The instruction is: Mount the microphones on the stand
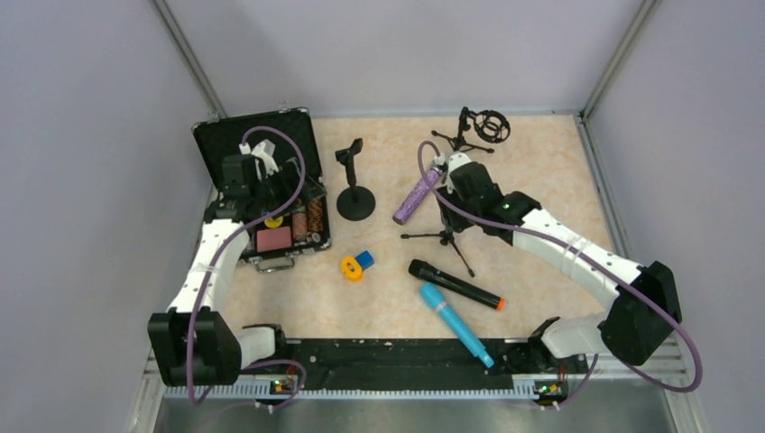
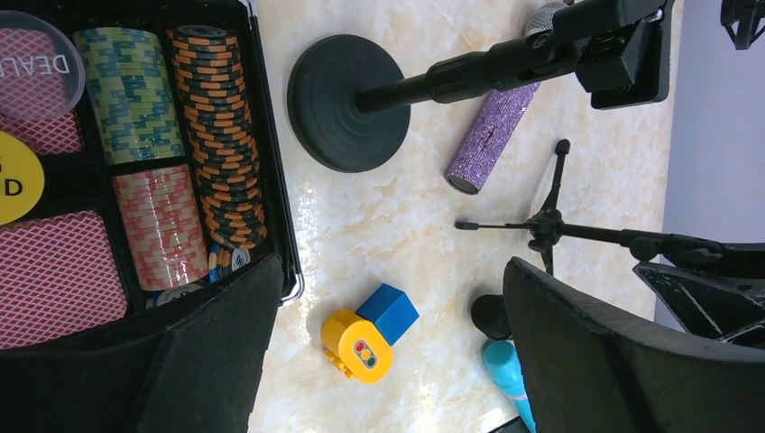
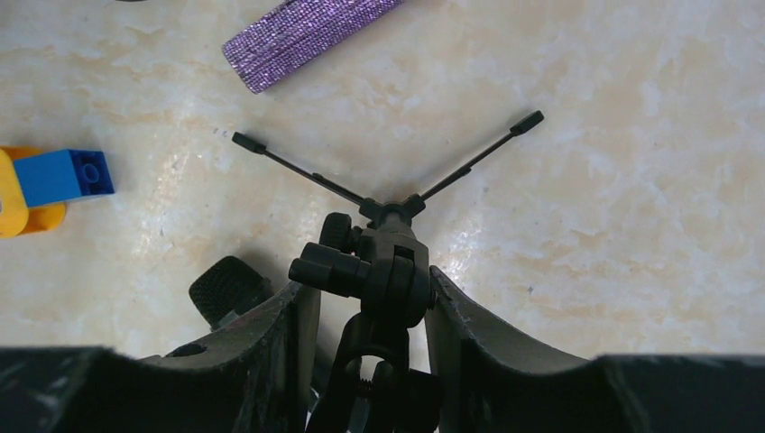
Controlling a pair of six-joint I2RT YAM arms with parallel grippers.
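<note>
The right gripper holds its jaws clenched on the head of the tripod stand, whose legs rest on the table. Just left of that stand the purple microphone lies slanted, grille toward the far side. On the stand's near side the black microphone lies almost crosswise, orange end to the right. The blue microphone slants from there to the table's near edge. Bare table stretches right of the stand. Far left of the stand, the left gripper hangs with jaws released at the edge of the case.

Overhead, plus close wrist views of purple microphone
</note>
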